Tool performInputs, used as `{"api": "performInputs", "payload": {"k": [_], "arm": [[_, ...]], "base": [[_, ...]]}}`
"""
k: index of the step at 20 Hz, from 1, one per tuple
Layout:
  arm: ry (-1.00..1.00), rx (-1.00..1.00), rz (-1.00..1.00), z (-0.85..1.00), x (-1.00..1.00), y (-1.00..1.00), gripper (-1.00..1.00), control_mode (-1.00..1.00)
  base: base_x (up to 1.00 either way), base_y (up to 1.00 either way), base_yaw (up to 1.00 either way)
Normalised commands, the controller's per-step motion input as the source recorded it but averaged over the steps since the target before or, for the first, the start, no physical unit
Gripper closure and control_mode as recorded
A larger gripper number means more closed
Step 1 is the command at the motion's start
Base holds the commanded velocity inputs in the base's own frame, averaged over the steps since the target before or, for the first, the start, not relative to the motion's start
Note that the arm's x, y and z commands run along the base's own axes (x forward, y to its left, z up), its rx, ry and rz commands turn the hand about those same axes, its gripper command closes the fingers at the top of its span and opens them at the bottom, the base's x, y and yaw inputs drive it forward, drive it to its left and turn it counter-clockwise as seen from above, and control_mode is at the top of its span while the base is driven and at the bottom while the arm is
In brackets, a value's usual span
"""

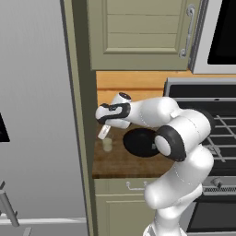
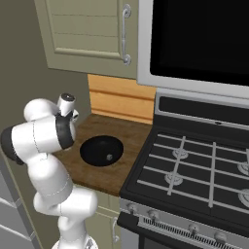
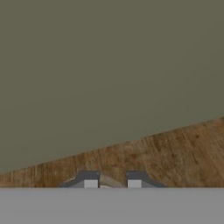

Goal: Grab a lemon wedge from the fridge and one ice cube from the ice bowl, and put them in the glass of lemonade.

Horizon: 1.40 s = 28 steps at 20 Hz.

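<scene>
The white arm fills the foreground; its gripper [image 1: 104,134] hangs just above the one glass of lemonade [image 1: 107,144], fingers parted with nothing between them. One ice bowl [image 2: 101,150] sits beside the glass on the wooden counter [image 2: 116,177]. The stove [image 2: 194,175] stands right, the fridge [image 1: 37,115] left.

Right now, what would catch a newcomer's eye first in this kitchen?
The big white robot arm bends over a wooden counter, its end effector poised just above a small glass of pale drink. Beside the glass sits a round black bowl, with a dark stove to its right.
</scene>
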Motion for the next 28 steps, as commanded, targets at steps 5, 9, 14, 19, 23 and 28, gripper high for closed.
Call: {"api": "performInputs", "payload": {"k": [5,9,14,19,23,28], "arm": [[-0.01,0.0,0.0,0.18,0.0,0.0,1.0,-1.0],[0.0,0.0,0.0,0.29,0.0,0.0,1.0,-1.0],[0.0,0.0,0.0,0.06,-0.2,0.0,1.0,-1.0],[0.0,0.0,0.0,-0.07,-0.19,0.0,1.0,-1.0],[0.0,0.0,0.0,-0.12,0.0,0.0,1.0,-1.0],[0.0,0.0,0.0,-0.19,0.0,-0.04,1.0,-1.0]], "base": [[0.0,0.0,0.0],[0.0,0.0,0.0],[0.0,0.0,0.0],[0.0,0.0,0.0],[0.0,0.0,0.0],[0.0,0.0,0.0]]}}
